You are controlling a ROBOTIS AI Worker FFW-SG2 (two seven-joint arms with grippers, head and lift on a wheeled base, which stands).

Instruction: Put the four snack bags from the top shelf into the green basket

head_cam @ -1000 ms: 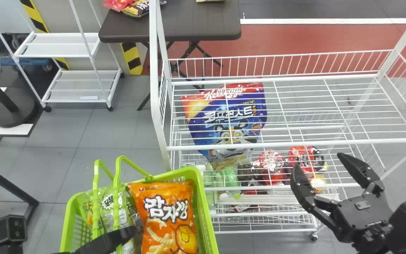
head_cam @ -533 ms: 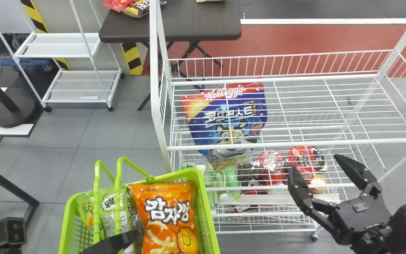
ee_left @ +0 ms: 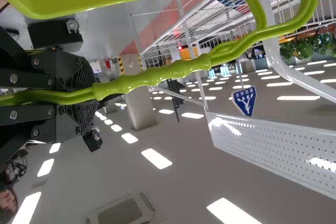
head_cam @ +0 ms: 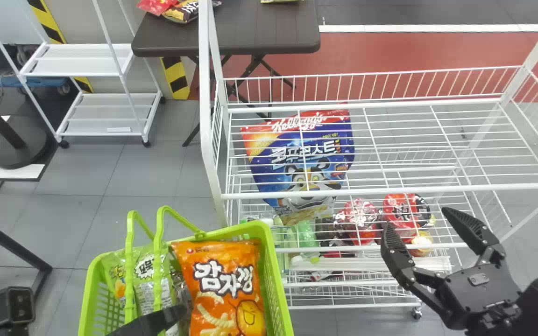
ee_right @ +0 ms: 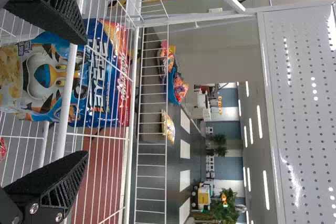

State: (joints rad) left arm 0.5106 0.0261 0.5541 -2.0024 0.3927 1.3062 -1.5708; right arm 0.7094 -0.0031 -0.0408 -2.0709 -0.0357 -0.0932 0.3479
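Head view: 1 basket (head_cam: 276,280) w/ 1 orange bag (head_cam: 224,280), what look like 2 green bags (head_cam: 145,280) & part of a dark bag (head_cam: 182,296); prob. all 4, overlap blurs count. R pincer (head_cam: 414,218) wide, nothing in it, near top shelf (head_cam: 390,191). Loading prob. done; next, back R arm off.
L wrist view: L pincer (ee_left: 90,92) clamped on both handles (ee_left: 173,71).
R wrist view: 1 cereal bag (ee_right: 44,72) past wires, prob. lower tier; leave.

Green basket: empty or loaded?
Loaded. The head view shows an orange snack bag and a green snack bag inside the green basket.
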